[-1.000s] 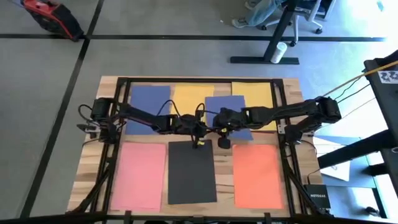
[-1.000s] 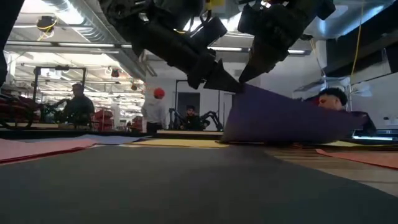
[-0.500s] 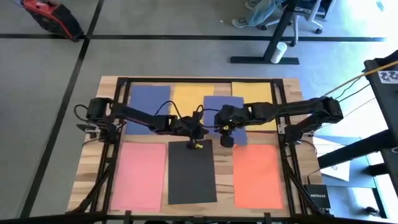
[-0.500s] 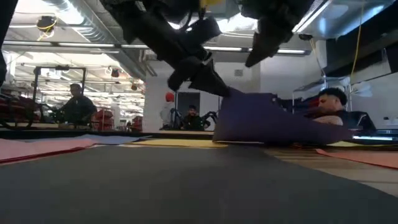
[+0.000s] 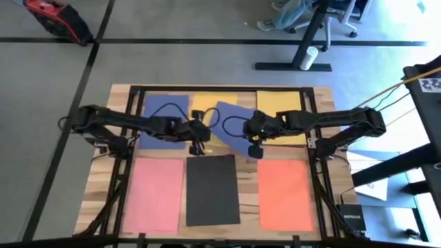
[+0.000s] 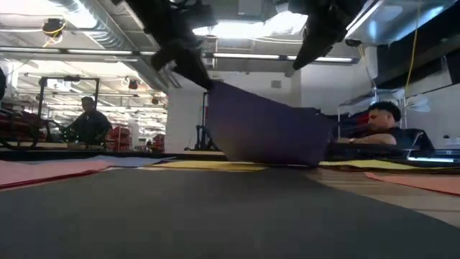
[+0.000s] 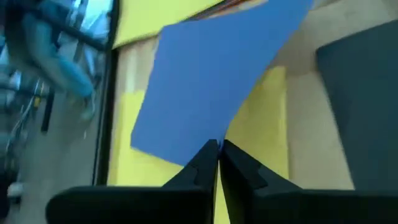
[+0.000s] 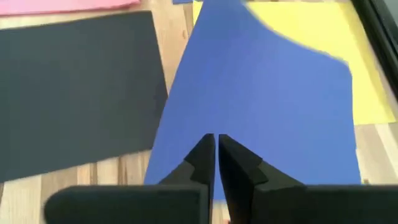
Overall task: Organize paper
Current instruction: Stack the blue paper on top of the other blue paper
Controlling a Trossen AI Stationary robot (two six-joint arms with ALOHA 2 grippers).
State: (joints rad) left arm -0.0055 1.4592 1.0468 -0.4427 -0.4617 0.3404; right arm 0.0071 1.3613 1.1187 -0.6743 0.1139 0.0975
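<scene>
Lifted blue sheet (image 5: 231, 124) blocks table centre (both arms crossing); front sheets unobstructed.

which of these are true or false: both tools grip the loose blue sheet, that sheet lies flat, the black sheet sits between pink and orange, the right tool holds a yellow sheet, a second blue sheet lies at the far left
1. Both the left tool and the right tool grip the loose blue sheet. False: only the left tool grips it.
2. That sheet lies flat. False: it is raised off the table, held at one corner.
3. The black sheet sits between the pink sheet and the orange sheet. True.
4. The right tool holds a yellow sheet. False: it is shut on nothing.
5. A second blue sheet lies at the far left. True.
</scene>
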